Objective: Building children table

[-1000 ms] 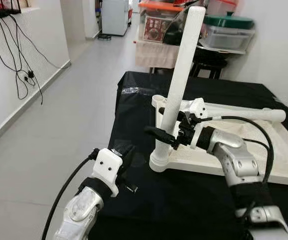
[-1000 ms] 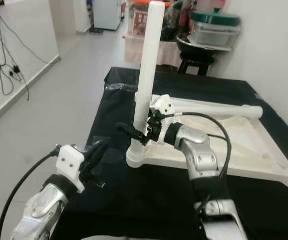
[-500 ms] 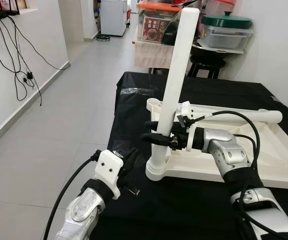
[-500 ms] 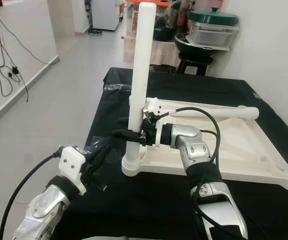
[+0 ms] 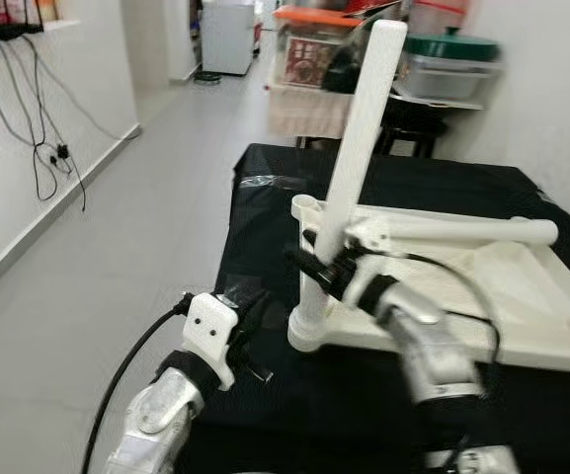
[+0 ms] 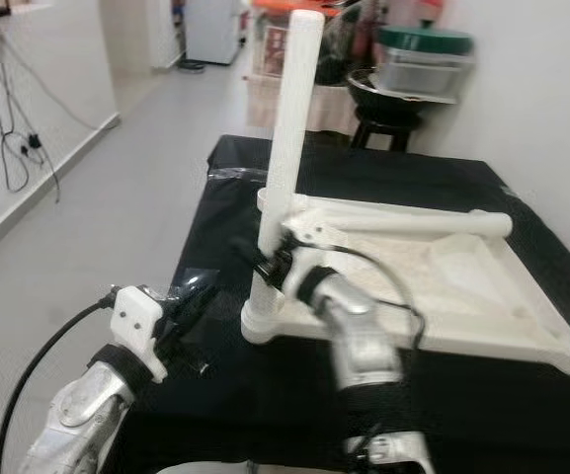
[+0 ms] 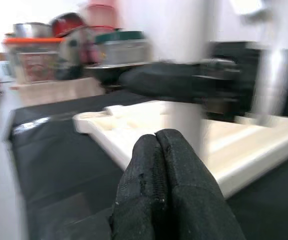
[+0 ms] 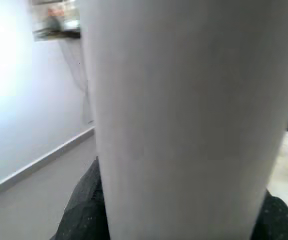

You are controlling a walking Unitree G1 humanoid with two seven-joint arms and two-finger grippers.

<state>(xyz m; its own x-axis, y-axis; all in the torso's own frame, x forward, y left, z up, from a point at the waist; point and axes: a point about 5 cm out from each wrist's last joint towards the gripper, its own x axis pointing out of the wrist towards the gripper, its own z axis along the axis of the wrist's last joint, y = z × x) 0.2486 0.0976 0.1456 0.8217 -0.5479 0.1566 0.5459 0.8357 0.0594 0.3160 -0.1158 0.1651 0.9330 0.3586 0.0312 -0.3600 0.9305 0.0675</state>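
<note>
The white table leg [image 5: 356, 158], standing in the near-left corner socket of the upturned tabletop [image 5: 522, 296], is now tilted further right than half a second ago, gripped by the right gripper [image 5: 316, 267]; seating seems unfinished. The left gripper [image 7: 166, 185] is pressed closed, empty, nearby.

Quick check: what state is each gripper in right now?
Left gripper: jaws closed, holding nothing, near the table edge.
Right gripper: jaws closed around the upright white table leg.
</note>
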